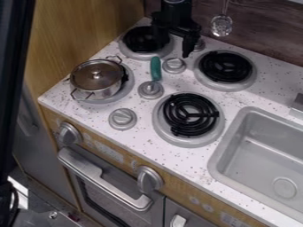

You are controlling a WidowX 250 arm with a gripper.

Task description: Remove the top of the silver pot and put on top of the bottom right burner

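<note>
Can't read print on front panel, well below fingers. Below fingers: can see btm-R burner. Down-L of fingers: silver pot w/ lid on. Hangs from top edge, gripper wide. Up-R of fingers: slotted utensil vs. wall.

Place was a kitchen, toy-type by the look. Speckled white surface carried four coil burners with knobs between, silver pot on the 10 o'clock one. Sink sat at 4 o'clock, oven handle at 7, skimmer hung at 1 against a wood-look back wall. Robot arm at 12 hinted at a lab; couldn't confirm.
</note>
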